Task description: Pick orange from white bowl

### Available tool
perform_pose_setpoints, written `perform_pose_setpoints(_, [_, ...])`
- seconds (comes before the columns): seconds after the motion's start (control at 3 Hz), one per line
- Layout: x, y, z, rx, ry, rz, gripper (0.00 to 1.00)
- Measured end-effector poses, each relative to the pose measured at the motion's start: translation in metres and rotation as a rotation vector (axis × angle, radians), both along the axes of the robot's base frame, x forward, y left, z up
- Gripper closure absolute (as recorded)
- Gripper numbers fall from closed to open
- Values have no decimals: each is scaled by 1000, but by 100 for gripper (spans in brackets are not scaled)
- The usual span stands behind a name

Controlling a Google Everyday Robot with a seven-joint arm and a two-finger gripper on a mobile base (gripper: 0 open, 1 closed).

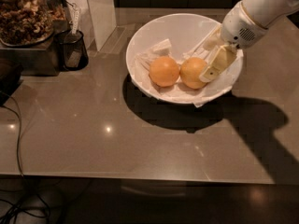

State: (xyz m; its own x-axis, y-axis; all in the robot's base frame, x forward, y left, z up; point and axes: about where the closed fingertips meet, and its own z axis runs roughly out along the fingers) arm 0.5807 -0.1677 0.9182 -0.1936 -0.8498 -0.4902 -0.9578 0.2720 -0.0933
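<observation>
Light: dim, warm, overhead | Shadows: white bowl [182, 24] cast a dark one toward the near edge of the counter [93, 143]; gripper [214, 52], over the bowl's right side, threw a broad one at the right edge | Glare: pinpoints near left edge.

Looks like an office pantry or kitchenette. Glossy grey desk [93, 139]; far left of the claw [212, 63], a clear container of snack mix [23, 13] and a black mesh cup [72, 50]; cable [17, 143] at the lower left. The claw hangs over the right side of a napkin-lined white bowl [177, 29].
</observation>
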Motion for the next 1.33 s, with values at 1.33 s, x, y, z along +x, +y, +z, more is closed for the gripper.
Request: perform_pose_setpoints(1.33, [21,9,-48,18,98,-10,33])
